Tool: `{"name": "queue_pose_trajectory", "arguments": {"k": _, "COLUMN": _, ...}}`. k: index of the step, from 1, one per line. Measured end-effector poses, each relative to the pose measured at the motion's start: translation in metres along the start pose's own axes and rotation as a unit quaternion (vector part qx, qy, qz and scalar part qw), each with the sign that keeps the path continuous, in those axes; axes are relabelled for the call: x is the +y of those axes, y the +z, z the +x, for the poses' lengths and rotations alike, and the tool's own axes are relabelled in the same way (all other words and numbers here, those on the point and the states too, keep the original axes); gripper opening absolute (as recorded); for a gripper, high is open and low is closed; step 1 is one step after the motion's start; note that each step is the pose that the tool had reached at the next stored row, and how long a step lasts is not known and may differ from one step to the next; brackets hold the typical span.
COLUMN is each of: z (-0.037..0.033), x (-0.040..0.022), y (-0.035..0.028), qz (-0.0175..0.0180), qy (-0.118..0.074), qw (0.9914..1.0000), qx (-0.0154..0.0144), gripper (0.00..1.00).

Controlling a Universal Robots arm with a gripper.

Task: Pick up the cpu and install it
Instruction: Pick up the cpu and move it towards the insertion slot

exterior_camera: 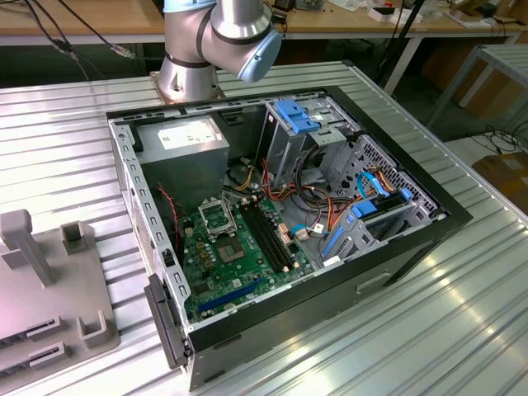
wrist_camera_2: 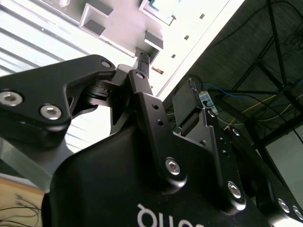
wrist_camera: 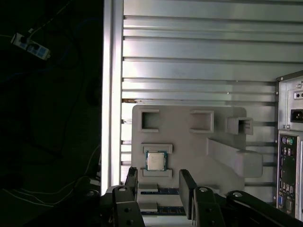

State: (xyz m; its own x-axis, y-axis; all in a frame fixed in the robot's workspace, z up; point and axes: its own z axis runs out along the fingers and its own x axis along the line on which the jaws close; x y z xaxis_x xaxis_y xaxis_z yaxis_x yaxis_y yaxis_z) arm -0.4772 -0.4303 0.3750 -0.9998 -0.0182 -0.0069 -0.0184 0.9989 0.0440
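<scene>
The cpu [wrist_camera: 155, 161], a small square chip with a silver-grey face, lies flat in a shallow seat on the grey fixture tray [wrist_camera: 189, 142]. In the first wrist view my gripper [wrist_camera: 159, 183] is open and holds nothing. Its two black fingers [wrist_camera: 187, 187] stand apart just short of the chip, which lines up roughly with the gap between them. The second wrist view has the gripper [wrist_camera_2: 165, 87] from behind, fingertips spread and aimed at the tray [wrist_camera_2: 118, 23]. In the exterior view the silver socket frame [exterior_camera: 216, 217] sits on the green motherboard [exterior_camera: 239, 264] inside the open computer case [exterior_camera: 396, 247].
The fixture tray [exterior_camera: 49, 280] lies at the exterior view's left, with upright blocks and a slanted post [exterior_camera: 25, 243]. A grey power supply [exterior_camera: 186, 148], cable bundles and blue drive brackets [exterior_camera: 297, 115] crowd the case. The ribbed metal table [exterior_camera: 462, 330] drops off beside the tray [wrist_camera: 111, 94].
</scene>
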Motion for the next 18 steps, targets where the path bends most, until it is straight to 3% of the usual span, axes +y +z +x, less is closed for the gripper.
{"name": "queue_pose_trajectory", "arguments": {"k": 18, "z": 0.0003, "x": -0.0016, "y": 0.0374, "qz": 0.0000, "qy": 0.000, "qw": 1.00000, "qx": 0.0002, "gripper": 0.48}}
